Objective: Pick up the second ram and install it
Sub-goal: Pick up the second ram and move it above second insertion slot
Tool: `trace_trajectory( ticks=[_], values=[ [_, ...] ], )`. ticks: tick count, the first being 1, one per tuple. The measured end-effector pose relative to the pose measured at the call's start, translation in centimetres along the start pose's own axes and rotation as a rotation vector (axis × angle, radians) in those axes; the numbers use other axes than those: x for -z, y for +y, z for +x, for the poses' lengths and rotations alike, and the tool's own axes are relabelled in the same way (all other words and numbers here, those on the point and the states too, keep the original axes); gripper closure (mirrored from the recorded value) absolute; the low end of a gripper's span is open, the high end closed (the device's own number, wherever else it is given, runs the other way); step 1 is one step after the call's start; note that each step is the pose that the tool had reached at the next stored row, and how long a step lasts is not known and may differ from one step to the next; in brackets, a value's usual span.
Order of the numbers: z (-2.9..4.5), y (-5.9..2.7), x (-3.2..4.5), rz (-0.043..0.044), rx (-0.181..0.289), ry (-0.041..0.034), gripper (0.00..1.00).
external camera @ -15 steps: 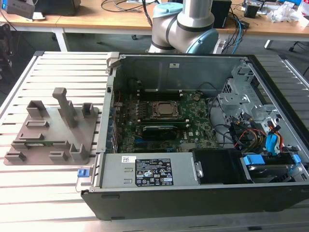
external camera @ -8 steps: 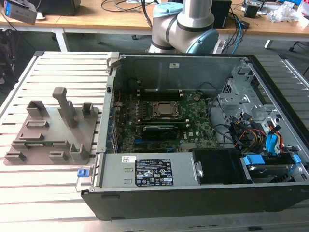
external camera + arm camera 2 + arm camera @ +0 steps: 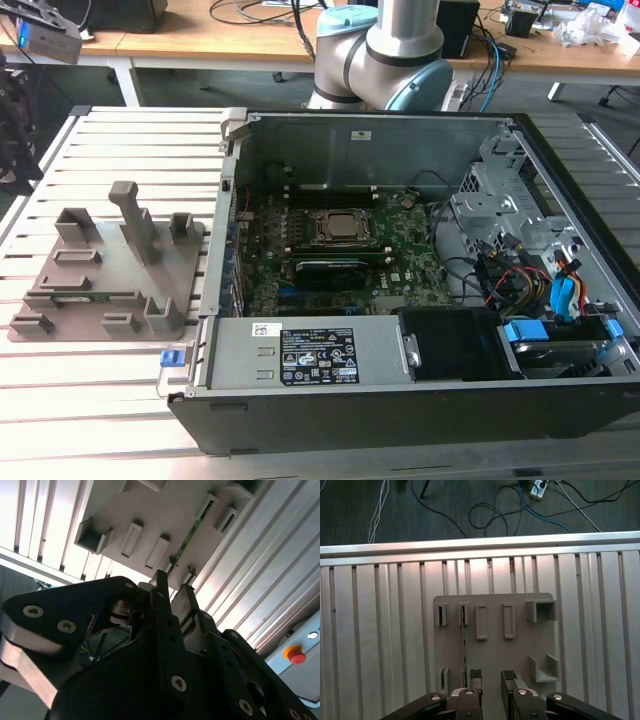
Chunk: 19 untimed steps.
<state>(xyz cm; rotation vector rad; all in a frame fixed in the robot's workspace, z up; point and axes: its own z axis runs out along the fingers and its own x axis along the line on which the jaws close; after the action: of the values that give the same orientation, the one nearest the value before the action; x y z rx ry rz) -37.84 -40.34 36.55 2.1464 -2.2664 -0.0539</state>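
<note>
The second ram (image 3: 464, 640) is a thin green stick standing on edge in a slot of the grey fixture tray (image 3: 492, 650). It also shows as a green strip (image 3: 191, 534) in the second wrist view and as a thin green line (image 3: 88, 296) in the exterior view. My gripper (image 3: 491, 678) hovers above the tray's near end, open, with nothing between its dark fingers (image 3: 475, 676). The stick runs just outside the gap, beside one finger. The second wrist view looks along the gripper (image 3: 172, 586) toward the tray (image 3: 165, 510).
The open computer case (image 3: 400, 130) lies at the exterior view's right, with the green motherboard (image 3: 400, 235) inside it, cables and drive bays beyond. The tray (image 3: 100, 265) rests on a slatted aluminium table (image 3: 120, 150). A red stop button (image 3: 296, 655) sits off the table.
</note>
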Motion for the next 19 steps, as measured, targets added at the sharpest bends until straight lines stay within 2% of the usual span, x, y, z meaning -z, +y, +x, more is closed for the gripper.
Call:
trace_trajectory(
  ticks=[14, 19],
  values=[
    [0.02, -0.08, -2.02, 0.0000, 0.000, 0.0000, 0.70],
    [0.02, -0.09, -2.45, 0.0000, 0.000, 0.0000, 0.70]
  ],
)
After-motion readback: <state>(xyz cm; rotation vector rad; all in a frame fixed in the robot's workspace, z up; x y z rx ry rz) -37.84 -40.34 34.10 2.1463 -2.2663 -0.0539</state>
